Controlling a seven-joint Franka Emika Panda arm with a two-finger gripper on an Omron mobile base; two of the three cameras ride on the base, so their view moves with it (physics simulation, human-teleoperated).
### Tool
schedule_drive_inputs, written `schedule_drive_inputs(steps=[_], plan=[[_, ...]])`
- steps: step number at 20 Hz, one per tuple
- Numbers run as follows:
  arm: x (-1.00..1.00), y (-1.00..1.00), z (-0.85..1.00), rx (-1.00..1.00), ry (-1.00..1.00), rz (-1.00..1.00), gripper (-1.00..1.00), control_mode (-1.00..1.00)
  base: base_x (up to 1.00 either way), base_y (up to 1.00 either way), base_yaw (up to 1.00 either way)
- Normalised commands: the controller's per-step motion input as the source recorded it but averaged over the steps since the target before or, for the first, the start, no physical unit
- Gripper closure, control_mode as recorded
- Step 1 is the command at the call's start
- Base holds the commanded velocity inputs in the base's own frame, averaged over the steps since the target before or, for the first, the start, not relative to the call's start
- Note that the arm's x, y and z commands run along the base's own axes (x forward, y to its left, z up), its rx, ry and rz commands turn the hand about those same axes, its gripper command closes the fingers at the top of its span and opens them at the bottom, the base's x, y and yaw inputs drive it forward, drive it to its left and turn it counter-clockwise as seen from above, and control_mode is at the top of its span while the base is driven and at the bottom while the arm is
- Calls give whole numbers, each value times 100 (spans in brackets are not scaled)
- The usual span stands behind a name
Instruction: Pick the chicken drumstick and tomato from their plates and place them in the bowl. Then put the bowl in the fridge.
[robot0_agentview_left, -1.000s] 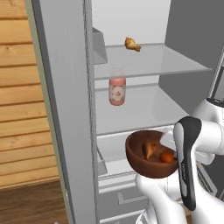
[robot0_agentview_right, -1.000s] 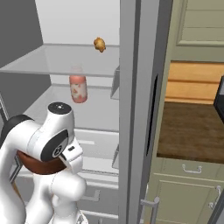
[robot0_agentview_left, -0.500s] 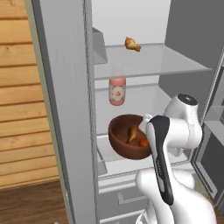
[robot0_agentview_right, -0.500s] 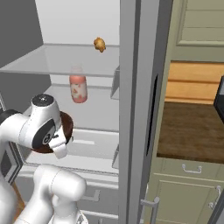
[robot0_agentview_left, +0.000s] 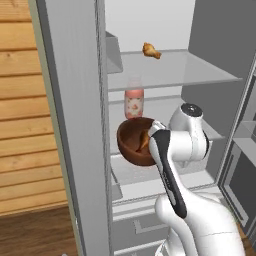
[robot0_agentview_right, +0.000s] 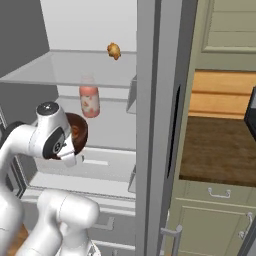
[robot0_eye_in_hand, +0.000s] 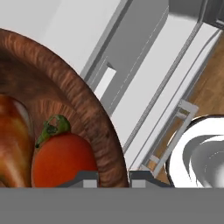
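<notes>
Left base view: deep dark-brown wooden bowl (robot0_agentview_left: 135, 141) clenched at rim by gripper (robot0_eye_in_hand: 113, 177), hung just above tall grey fridge's (robot0_agentview_left: 75, 125) lower glass shelf (robot0_agentview_left: 200, 177).

The arm (robot0_agentview_left: 170, 165) covers the right side of the bowl (robot0_agentview_left: 132, 142) inside the fridge (robot0_agentview_left: 75, 125). In the hand view, the chicken drumstick (robot0_eye_in_hand: 13, 140) runs off the left edge, and the tomato (robot0_eye_in_hand: 63, 159) is cut off below.

dark-brown wood-grain bowl (robot0_agentview_left: 133, 142), red-orange tomato (robot0_eye_in_hand: 63, 159), grey fridge (robot0_agentview_left: 75, 100), pink bottle (robot0_agentview_left: 134, 104)

The gripper (robot0_eye_in_hand: 113, 178) has carried the bowl (robot0_agentview_left: 134, 142) up and deeper into the fridge (robot0_agentview_left: 75, 100).
</notes>
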Motion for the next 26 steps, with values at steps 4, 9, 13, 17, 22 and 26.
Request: schedule_drive_inputs(steps=[4,9,13,17,22,26], plan=[[18,-18,-12,0,-24,0,100,-100,0,0,0],[43,-36,-4,0,-10,-12,100,-100,0,0,0],[28,-56,4,0,-6,-19,100,-100,0,0,0],[30,-59,0,0,0,-17,100,-100,0,0,0],[58,-36,-12,0,0,-11,100,-100,0,0,0],[43,-19,-21,0,0,-4,100,-100,0,0,0]])
